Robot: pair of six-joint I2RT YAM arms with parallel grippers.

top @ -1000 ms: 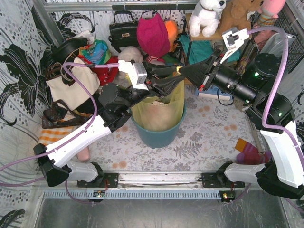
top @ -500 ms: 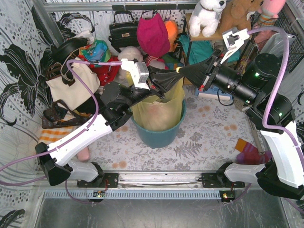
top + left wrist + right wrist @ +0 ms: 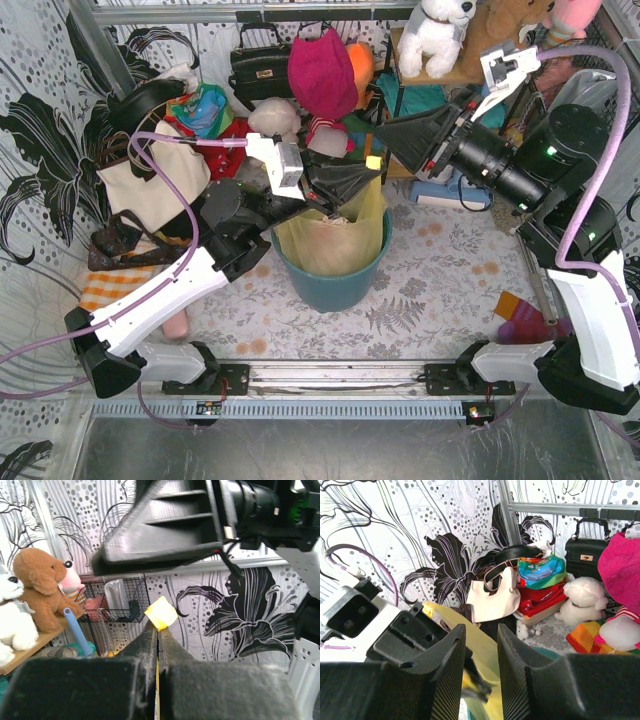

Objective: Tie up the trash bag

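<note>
Around the middle of the floral-printed worktop (image 3: 440, 290), a round teal bin (image 3: 330, 285) holds the trash bag (image 3: 325, 235), a thin translucent yellow-green film with pale crumpled paper showing through its wall. One edge of the bag rises into a narrow yellow strip (image 3: 161, 613). The left gripper (image 3: 368, 170) pinches this strip, its matte, grainy black fingers pressed flat together. The left wrist view shows the strip's end as a small creased tab projecting past the fingertips, with the wedge-shaped black body of the right gripper (image 3: 390, 128) above it. The right gripper sits just beyond the left one, apart from the strip. The right wrist view shows its finely ribbed pads (image 3: 447, 650) spread, nothing between them, and yellow film visible below through the gap. The overhead and right wrist views both show bin and bag together, near a cream tote (image 3: 150, 185).
</note>
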